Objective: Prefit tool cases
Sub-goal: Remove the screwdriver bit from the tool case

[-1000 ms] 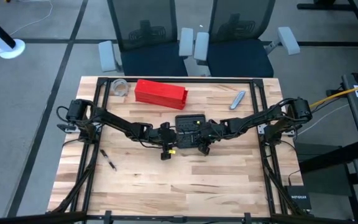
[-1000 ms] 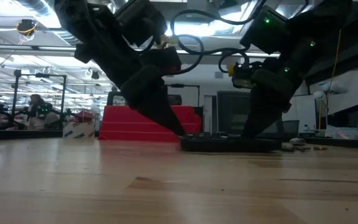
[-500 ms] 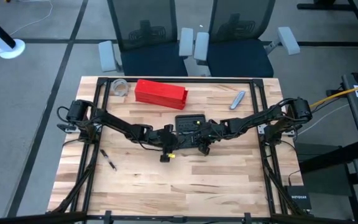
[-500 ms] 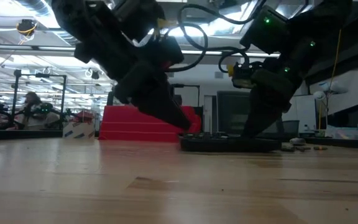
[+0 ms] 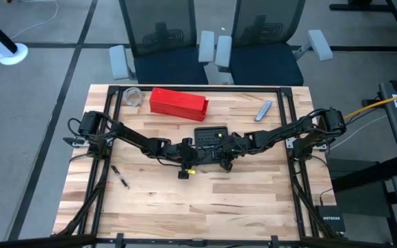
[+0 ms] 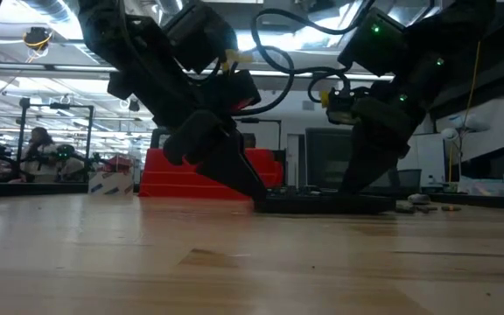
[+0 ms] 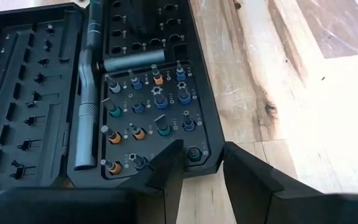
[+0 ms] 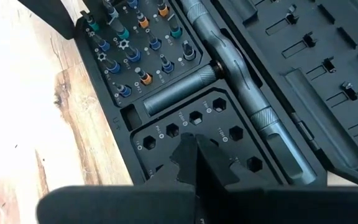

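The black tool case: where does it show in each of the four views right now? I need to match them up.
High view: tool case mid-table, between both grippers.
Low view: flat dark slab right of centre.
Left wrist view: open, filling the upper left.
Right wrist view: open, filling most of the picture.
Shared landmark: the grey ratchet handle inside, seen in both wrist views.
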Action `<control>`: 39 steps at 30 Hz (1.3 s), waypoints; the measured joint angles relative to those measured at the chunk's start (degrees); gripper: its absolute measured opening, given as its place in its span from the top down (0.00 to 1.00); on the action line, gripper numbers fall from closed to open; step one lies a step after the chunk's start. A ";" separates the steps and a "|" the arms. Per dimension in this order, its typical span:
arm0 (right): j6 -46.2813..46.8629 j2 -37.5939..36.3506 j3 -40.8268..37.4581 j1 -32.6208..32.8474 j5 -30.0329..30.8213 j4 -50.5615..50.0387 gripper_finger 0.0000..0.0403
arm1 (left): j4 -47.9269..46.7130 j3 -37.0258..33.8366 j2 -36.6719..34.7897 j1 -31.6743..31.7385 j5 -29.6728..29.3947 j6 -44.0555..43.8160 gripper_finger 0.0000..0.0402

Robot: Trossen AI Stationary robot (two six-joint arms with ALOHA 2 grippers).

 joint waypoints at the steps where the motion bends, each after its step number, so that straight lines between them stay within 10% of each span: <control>1: 0.02 0.00 0.00 0.00 0.00 0.00 1.00 | -0.08 0.00 0.00 0.00 0.00 -0.27 0.75; 10: 0.04 0.00 0.00 0.00 0.04 0.04 1.00 | -0.15 0.09 0.00 0.02 -0.12 -3.82 0.98; 29: 0.04 -0.07 0.15 0.00 0.02 -2.08 1.00 | 0.46 1.88 -1.82 0.67 0.01 -7.49 1.00; 39: 0.00 -0.07 0.09 0.00 0.05 -2.34 1.00 | -18.78 1.88 -10.37 1.67 -2.18 -2.15 1.00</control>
